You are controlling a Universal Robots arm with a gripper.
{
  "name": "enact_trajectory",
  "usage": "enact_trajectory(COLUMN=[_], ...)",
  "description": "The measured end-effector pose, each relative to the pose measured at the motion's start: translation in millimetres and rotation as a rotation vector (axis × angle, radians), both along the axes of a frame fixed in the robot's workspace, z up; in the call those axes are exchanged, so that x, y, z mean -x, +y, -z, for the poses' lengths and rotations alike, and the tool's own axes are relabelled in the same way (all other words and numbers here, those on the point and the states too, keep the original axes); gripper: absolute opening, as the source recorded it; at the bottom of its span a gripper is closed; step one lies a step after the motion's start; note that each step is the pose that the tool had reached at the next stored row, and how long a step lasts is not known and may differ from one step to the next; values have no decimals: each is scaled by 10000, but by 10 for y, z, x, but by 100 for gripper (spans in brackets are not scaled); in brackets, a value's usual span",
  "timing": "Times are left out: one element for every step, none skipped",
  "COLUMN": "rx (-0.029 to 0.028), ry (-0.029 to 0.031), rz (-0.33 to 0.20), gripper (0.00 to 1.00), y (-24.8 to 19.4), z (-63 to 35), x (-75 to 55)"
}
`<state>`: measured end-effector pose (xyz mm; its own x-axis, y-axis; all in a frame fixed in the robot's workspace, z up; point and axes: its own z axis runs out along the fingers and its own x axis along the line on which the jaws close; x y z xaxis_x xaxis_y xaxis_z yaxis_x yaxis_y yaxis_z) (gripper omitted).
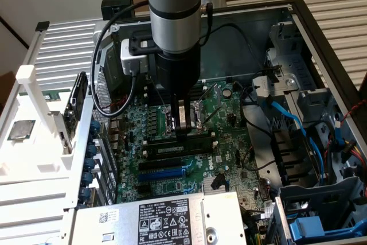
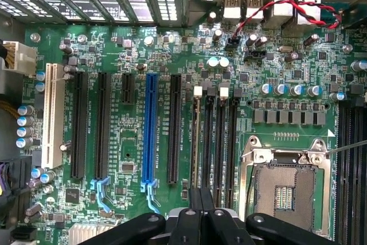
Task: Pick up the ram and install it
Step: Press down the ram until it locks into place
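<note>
Open computer case, one item of work in progress.

1. Nearest us in the exterior view: the power supply (image 1: 155,219), grey, with a black-and-white label, across the front of the case. On the exterior view's right, a blue drive caddy (image 1: 312,228) in its bay, with blue data cables (image 1: 289,121) looping above it.
2. On the exterior view's left, outside the case: a white tray (image 1: 34,159) with a small square chip (image 1: 20,130) lying in it.
3. Motherboard (image 1: 229,142), green, flat on the case floor. We list, front to back: the long blue expansion slot (image 1: 166,172) between black slots, then the black memory slots (image 1: 166,142).
4. The ram (image 1: 172,149), dark with a pale label strip, stands on edge in one of the memory slots, just behind the expansion slots. In the wrist view it is the thin strip (image 2: 195,142) beside the three bare slots.
5. The gripper (image 1: 184,133) comes straight down over the memory slots, its jaws pressed together with nothing between them. Its tips are at the top edge of the ram; we cannot tell whether they touch it.
6. Just behind the gripper: the open processor socket (image 2: 289,185) in its metal frame, partly hidden by the arm in the exterior view.
7. A black cable (image 1: 103,78) loops from the wrist past the rear fan grille.
8. Farthest: the grey arm (image 1: 175,10).
</note>
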<state>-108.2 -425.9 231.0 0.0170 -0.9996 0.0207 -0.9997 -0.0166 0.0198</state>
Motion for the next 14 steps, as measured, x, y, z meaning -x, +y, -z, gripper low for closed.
enact_trajectory(rx=[-1, -2, -1, -2, -2, -2, -2, -2, -1, -1, -1, -1, -1, 1], ry=[0, -1, -1, -1, -1, 0, -1, -1, -1, -1, 0, -1, -1, 0], rz=[1, 2, 8, 14, 19, 33, 36, 38, 42, 47, 48, 49, 52, 54], gripper=[10, 10, 10, 10, 10, 10, 10, 10, 10, 10, 10, 10, 10, 10], y=[0, 0, 0, 0, -2, -11, -11, -11, -12, -12, -12, -12, -13, -13], z=[1, 1, 1, 1, 1, 0, 1, 1, 0, 1, 0, 0, 1, 2], x=[0, 0, 0, 0, 0, -1, -1, -1, -1, -1, -1, -1, -1, -1])
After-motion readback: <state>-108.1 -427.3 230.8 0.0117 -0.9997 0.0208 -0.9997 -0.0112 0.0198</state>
